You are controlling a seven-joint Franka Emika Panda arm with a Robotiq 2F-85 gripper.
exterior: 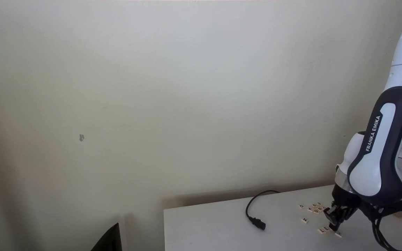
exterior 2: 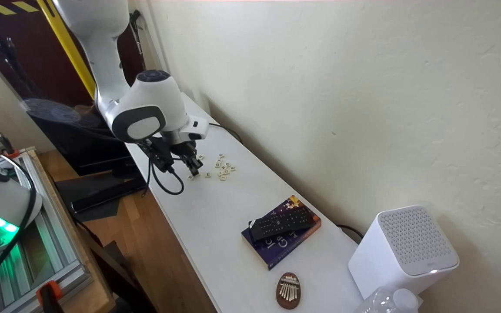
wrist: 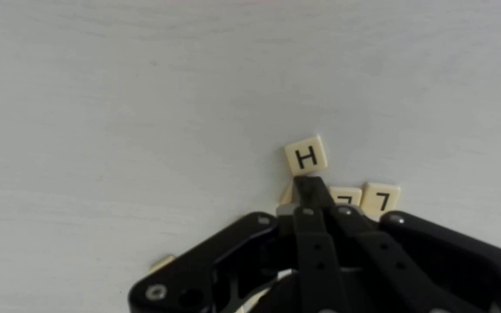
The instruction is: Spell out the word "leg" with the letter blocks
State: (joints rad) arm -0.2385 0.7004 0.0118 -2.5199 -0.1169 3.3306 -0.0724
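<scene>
In the wrist view the shut gripper (wrist: 310, 184) has its fingertips at the lower edge of a letter block marked H (wrist: 306, 156); I cannot tell whether they touch it. To the right sit an L block (wrist: 381, 199) and, close beside it, a partly covered block (wrist: 346, 194) whose letter is cut off. A sliver of another block (wrist: 287, 195) shows left of the fingertips. Nothing is visible between the fingers. In an exterior view the N block (exterior: 304, 220) lies apart, and a cluster of letter blocks (exterior: 315, 210) is nearer the wall. The gripper (exterior 2: 196, 169) is low over the table.
A black cable (exterior: 257, 222) with a plug lies on the white table (exterior: 215, 226). Farther along are a book (exterior 2: 272, 252) with a black remote (exterior 2: 282, 223) on it, a small thumb piano (exterior 2: 288, 290), a white box-shaped device (exterior 2: 407, 248) and a clear bottle (exterior 2: 385, 302).
</scene>
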